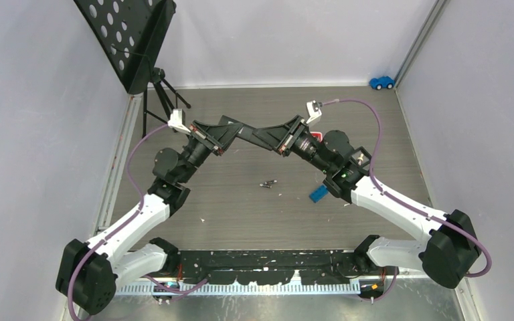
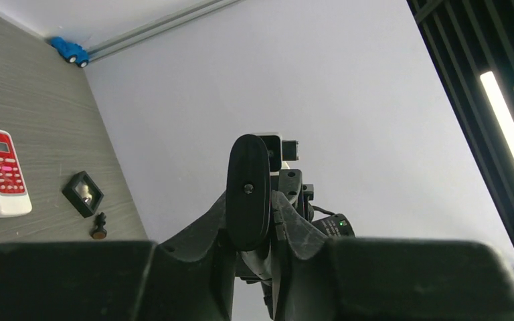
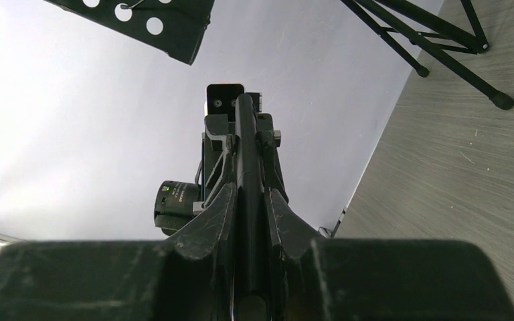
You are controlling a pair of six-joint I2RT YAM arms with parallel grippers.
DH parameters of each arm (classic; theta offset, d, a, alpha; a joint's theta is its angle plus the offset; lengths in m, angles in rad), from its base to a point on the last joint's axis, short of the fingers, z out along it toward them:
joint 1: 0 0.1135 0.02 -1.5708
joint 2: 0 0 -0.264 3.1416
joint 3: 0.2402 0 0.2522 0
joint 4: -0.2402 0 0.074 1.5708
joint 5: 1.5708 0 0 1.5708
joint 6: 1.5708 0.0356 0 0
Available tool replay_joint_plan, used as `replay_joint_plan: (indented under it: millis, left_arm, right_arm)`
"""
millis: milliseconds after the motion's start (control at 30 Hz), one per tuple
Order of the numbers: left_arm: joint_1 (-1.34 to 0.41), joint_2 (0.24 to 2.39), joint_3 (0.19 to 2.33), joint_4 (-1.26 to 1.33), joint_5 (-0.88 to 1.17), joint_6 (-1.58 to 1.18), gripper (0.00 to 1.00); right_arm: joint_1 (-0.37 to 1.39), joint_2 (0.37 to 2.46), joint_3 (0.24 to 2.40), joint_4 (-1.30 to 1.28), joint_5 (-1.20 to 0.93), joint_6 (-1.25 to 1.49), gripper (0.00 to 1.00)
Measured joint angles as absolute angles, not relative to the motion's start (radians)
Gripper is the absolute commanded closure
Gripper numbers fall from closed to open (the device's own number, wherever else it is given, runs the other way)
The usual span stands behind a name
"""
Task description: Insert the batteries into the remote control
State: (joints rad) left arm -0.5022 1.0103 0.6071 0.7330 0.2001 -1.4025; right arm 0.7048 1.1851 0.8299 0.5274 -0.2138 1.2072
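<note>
A black remote control (image 1: pixel 249 134) is held in the air between both grippers above the middle of the table. My left gripper (image 1: pixel 239 132) is shut on one end; in the left wrist view the remote's flat black face with a screw (image 2: pixel 247 190) stands between the jaws of the left gripper (image 2: pixel 251 208). My right gripper (image 1: pixel 262 137) is shut on the other end; in its wrist view the remote (image 3: pixel 245 154) shows edge-on in the right gripper (image 3: pixel 249 194). Two small dark batteries (image 1: pixel 268 182) lie on the table below. No orange or green battery is clearly visible.
A white remote with red buttons (image 2: pixel 0 170) lies by the right arm, mostly hidden in the top view (image 1: pixel 316 136). A blue block (image 1: pixel 318 194) lies near the right forearm. A small black square piece (image 2: pixel 83 194), a blue toy car (image 1: pixel 382 82) and a music stand (image 1: pixel 130 40) sit further back.
</note>
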Motion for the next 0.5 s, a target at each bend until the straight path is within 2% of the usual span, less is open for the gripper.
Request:
replay_joint_plan:
  millis: [67, 100, 233, 300, 433, 500]
  left_arm:
    - [-0.502, 1.012, 0.607, 0.734, 0.201, -1.406, 1.0]
    - [-0.502, 1.013, 0.607, 0.734, 0.201, -1.406, 1.0]
    - [-0.502, 1.021, 0.607, 0.73, 0.2, -1.401, 1.0]
    - [-0.502, 1.024, 0.607, 0.725, 0.2, -1.402, 1.0]
    - [-0.494, 1.033, 0.604, 0.713, 0.202, -1.419, 1.0]
    - [-0.486, 1.042, 0.596, 0.715, 0.213, -1.464, 1.0]
  right_arm:
    - [0.705, 1.186, 0.83, 0.529, -0.22, 1.208, 0.63]
    - [0.705, 1.187, 0.83, 0.529, -0.223, 1.208, 0.59]
    - [0.705, 1.194, 0.823, 0.509, -0.238, 1.206, 0.56]
    - [0.705, 1.194, 0.817, 0.488, -0.24, 1.207, 0.61]
    - [0.705, 1.193, 0.812, 0.483, -0.245, 1.211, 0.85]
    - [0.704, 1.187, 0.8, 0.494, -0.245, 1.218, 0.9]
